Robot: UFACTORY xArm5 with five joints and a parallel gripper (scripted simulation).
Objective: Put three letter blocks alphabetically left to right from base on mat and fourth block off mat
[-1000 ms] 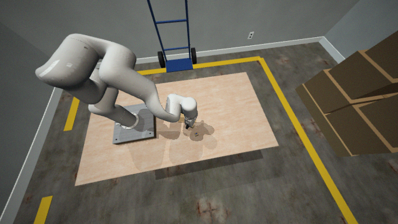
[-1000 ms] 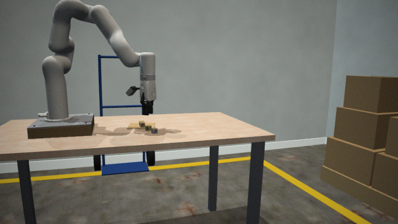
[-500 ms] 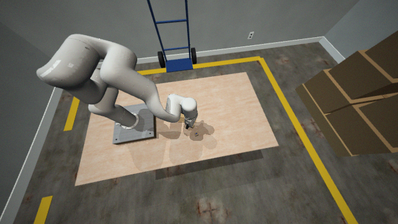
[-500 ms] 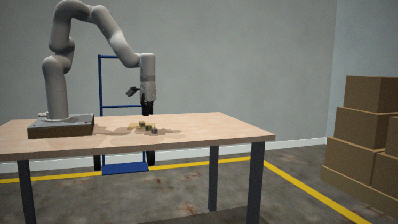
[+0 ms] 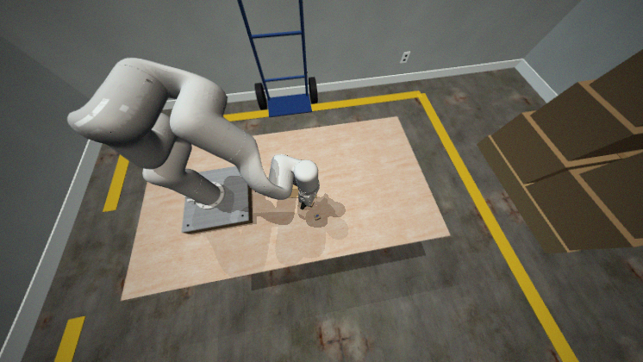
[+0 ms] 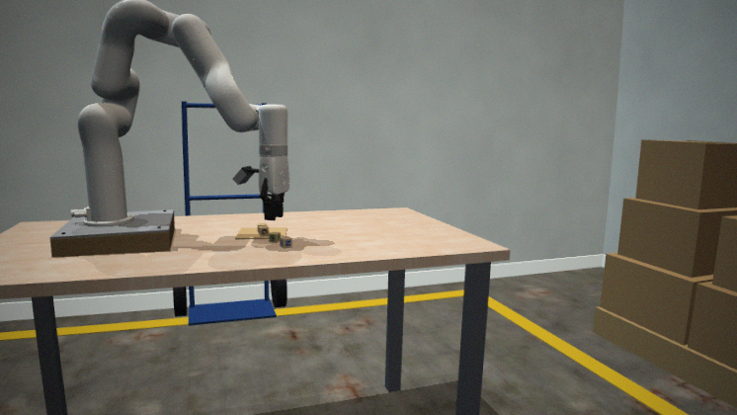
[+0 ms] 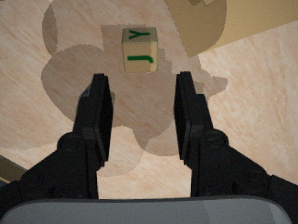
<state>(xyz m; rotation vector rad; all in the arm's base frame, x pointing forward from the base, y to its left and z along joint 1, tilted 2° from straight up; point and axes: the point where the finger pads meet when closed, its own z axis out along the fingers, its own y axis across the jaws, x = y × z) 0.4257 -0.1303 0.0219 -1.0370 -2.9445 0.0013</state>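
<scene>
My gripper is partly open and empty, pointing down above the table. In the wrist view, a pale block lies ahead of the fingertips, off the mat, with a green J seemingly on top and Y on a side. A blue-lettered block stands on the table off the mat; in the wrist view it is mostly hidden behind the left finger. Another block with a dark letter is at the tan mat. I cannot make out the fourth block.
The robot's grey base plate stands on the wooden table on the left side of the top and exterior views. The blue hand truck and stacked cartons stand away from the table.
</scene>
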